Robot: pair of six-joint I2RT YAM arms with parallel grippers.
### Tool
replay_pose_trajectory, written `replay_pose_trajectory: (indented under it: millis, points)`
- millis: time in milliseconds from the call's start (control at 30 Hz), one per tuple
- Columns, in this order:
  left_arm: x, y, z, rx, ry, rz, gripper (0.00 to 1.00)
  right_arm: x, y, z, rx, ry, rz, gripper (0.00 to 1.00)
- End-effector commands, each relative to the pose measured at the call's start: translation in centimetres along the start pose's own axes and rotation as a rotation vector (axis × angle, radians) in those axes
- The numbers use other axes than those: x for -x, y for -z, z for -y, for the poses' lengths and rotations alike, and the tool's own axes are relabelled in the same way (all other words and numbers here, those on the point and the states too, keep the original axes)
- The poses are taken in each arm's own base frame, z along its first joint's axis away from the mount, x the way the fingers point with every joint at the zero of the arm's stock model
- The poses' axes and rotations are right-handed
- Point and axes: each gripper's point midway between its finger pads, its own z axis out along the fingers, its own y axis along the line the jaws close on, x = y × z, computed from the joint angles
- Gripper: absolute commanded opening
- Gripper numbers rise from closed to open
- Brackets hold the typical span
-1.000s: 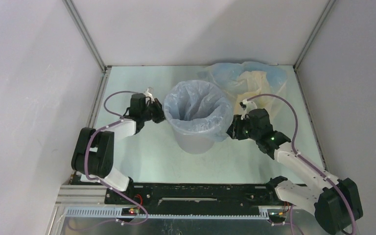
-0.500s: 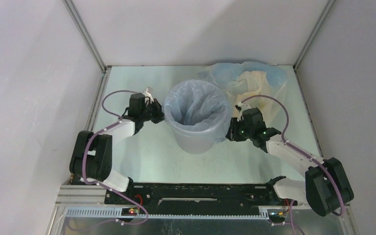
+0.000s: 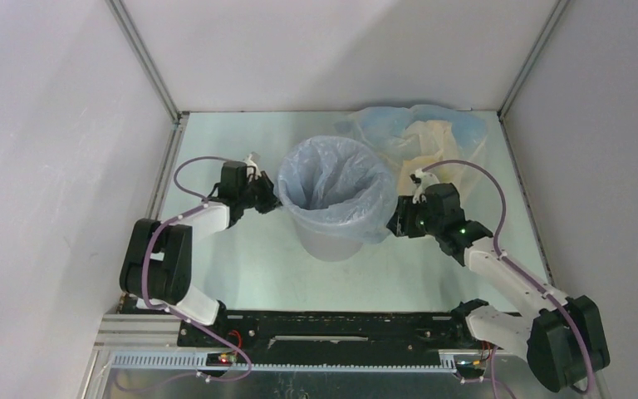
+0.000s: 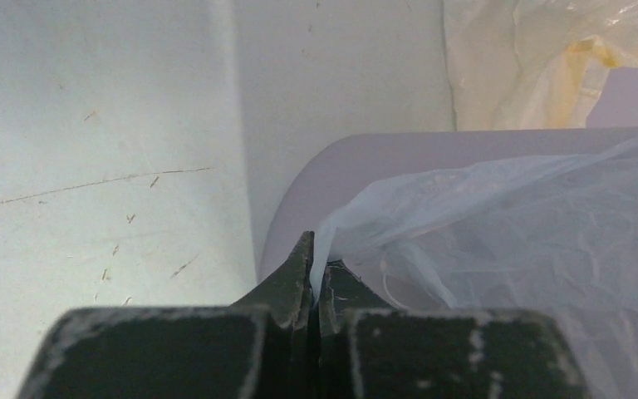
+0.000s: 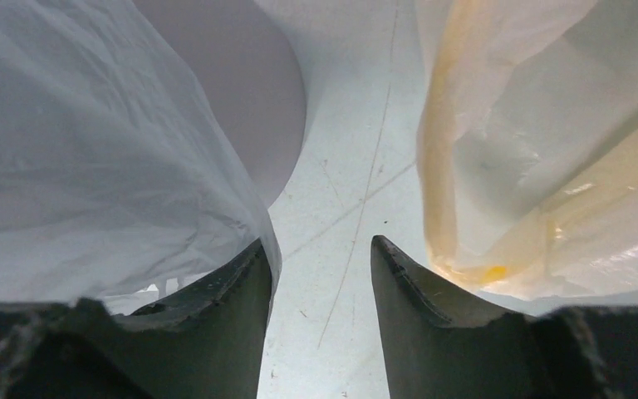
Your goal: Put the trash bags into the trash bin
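At the centre of the table (image 3: 241, 266), grey trash bin (image 3: 331, 243) lined with a pale blue-grey trash bag (image 3: 357, 218)
Left gripper (image 3: 272, 200) is clamped on the bag's film at the bin's left rim; right gripper (image 3: 393, 223) at the right rim stands parted, film against one finger, inside the gap; cream and blue bags (image 3: 429, 137) heaped far right

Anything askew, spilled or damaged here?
Nothing spilled. The pale blue-grey film bag lining the grey round plastic bin sits uneven: its folded-over edge droops lower on the right. Crumpled blue and cream-yellow bags lie heaped in the far right corner.
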Motion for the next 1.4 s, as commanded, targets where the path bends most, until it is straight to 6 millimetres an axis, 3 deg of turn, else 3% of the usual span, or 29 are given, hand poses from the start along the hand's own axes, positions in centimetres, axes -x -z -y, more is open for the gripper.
replay_pose_trajectory:
  millis: [0, 200, 400, 533, 633, 733, 767, 1000, 1133, 1367]
  points:
    - [1.0, 0.4, -0.1, 0.012, -0.039, 0.039, 0.08, 1.1, 1.4, 0.6, -0.011, 0.015, 0.046, 0.54]
    - [1.9, 2.6, 1.4, 0.001, -0.066, 0.107, 0.24, 3.1, 4.5, 0.8, -0.036, 0.035, 0.135, 0.67]
    - [3.0, 5.6, 2.4, 0.013, -0.074, 0.224, 0.34, 6.4, 8.5, -0.9, -0.018, 0.068, 0.252, 0.65]
    - [3.0, 7.1, 2.5, 0.026, -0.067, 0.278, 0.35, 9.2, 11.5, -3.6, 0.059, 0.115, 0.337, 0.50]
    - [3.0, 8.3, 2.5, 0.036, -0.066, 0.314, 0.35, 11.3, 13.3, -5.9, 0.115, 0.166, 0.373, 0.34]
    - [3.0, 9.1, 2.4, 0.045, -0.067, 0.342, 0.36, 12.7, 14.0, -8.3, 0.161, 0.229, 0.377, 0.03]
    - [3.0, 9.2, 2.4, 0.045, -0.069, 0.349, 0.36, 13.3, 14.1, -9.2, 0.172, 0.254, 0.376, 0.00]
    - [2.5, 9.3, 2.0, 0.059, -0.076, 0.335, 0.37, 14.5, 12.8, -14.8, 0.244, 0.443, 0.288, 0.00]
    - [2.2, 8.6, 2.0, 0.047, -0.083, 0.301, 0.40, 14.0, 9.9, -16.9, 0.227, 0.540, 0.143, 0.00]
    - [2.2, 7.6, 2.2, 0.018, -0.100, 0.272, 0.42, 12.6, 4.5, -18.4, 0.140, 0.662, -0.046, 0.00]
